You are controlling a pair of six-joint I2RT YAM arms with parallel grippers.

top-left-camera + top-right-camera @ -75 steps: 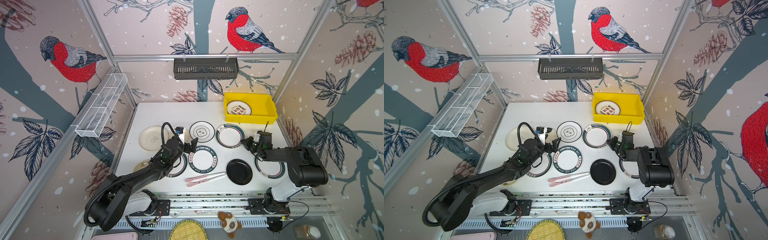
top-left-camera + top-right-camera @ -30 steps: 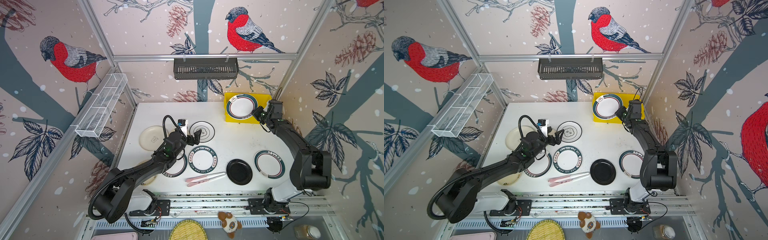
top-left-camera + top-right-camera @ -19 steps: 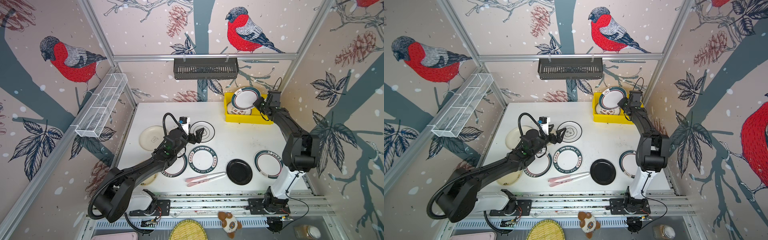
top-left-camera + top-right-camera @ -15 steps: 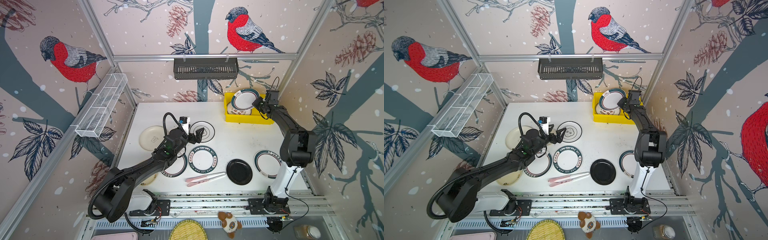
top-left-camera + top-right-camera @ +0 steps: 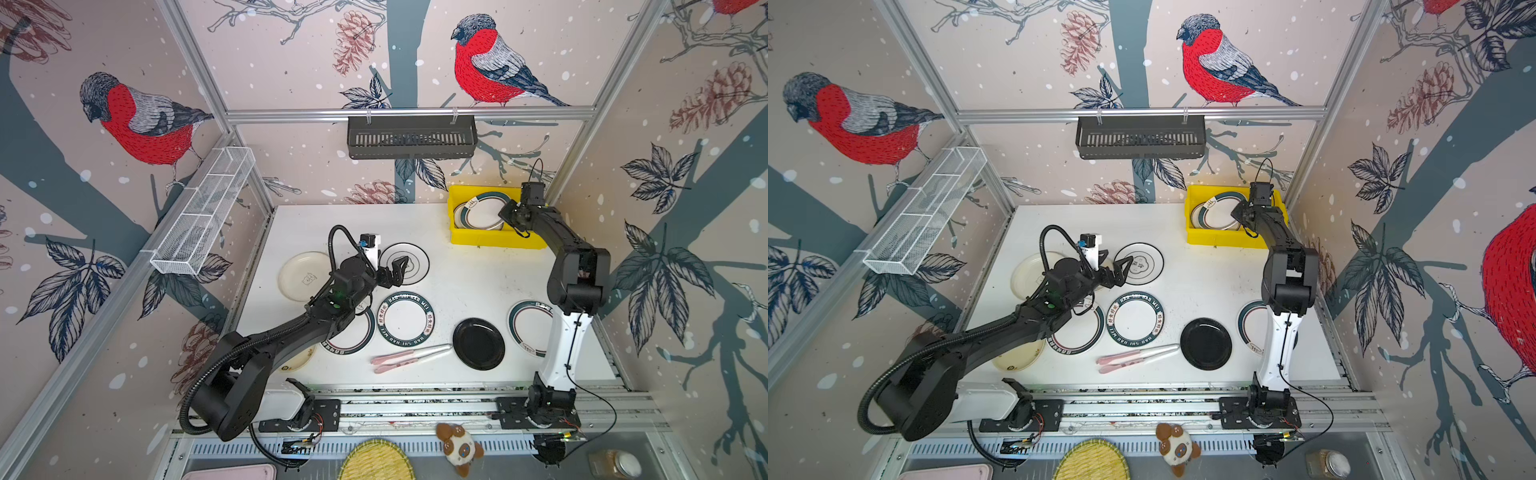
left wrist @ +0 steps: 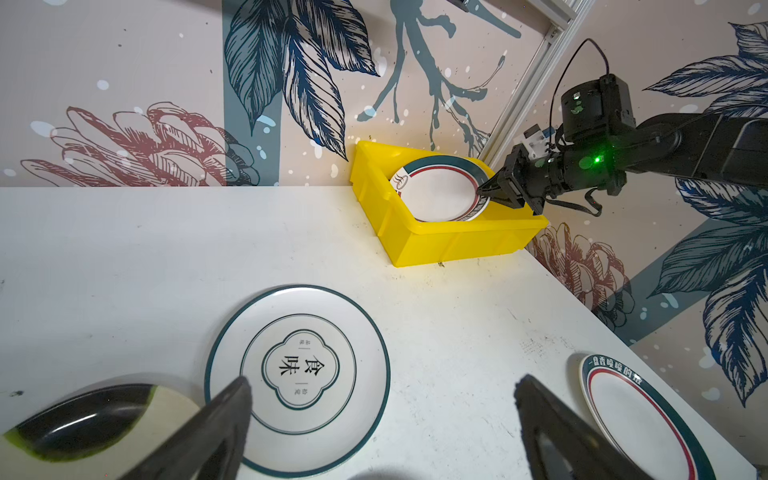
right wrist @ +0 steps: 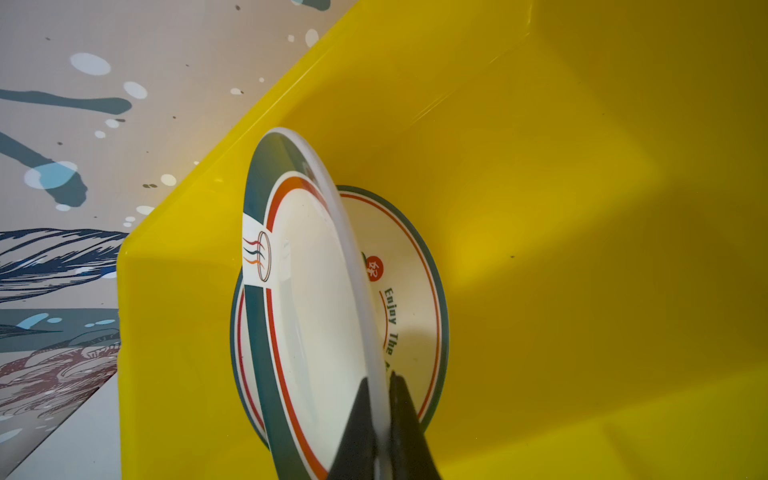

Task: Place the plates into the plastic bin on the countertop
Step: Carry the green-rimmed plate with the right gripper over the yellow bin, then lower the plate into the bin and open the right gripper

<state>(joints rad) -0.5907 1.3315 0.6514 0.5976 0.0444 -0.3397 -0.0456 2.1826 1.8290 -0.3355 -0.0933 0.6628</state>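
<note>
Currently the right gripper (image 7: 380, 386) is clamped on the rim of a teal-rimmed plate (image 7: 307, 299), its two fingers pinching the white edge between them. The plate is tilted, partly inside the yellow plastic bin (image 6: 457, 241), with its upper edge rising above the bin's rim. Beneath it, a second plate (image 7: 415, 299) with a thin teal and red ring and "Enjoy The" lettering lies flat on the bin floor. Whether the two plates touch cannot be told. In both top views the bin stands at the far right corner of the countertop (image 5: 457, 274).

The left gripper (image 6: 384, 386) is spread wide and holds nothing. It hangs well above the near edge of a white plate with a quatrefoil emblem (image 6: 299, 374). One fingertip is over that plate's rim and the other over bare countertop.

Six more plates lie flat on the countertop in a top view: a cream plate (image 5: 301, 276), a lettered ring plate (image 5: 406, 318), a glossy black plate (image 5: 478, 344), a teal-rimmed plate at the right (image 5: 530, 328), a plate partly under the left arm (image 5: 353, 332), and a cream plate at the front left (image 5: 299, 359).
</note>
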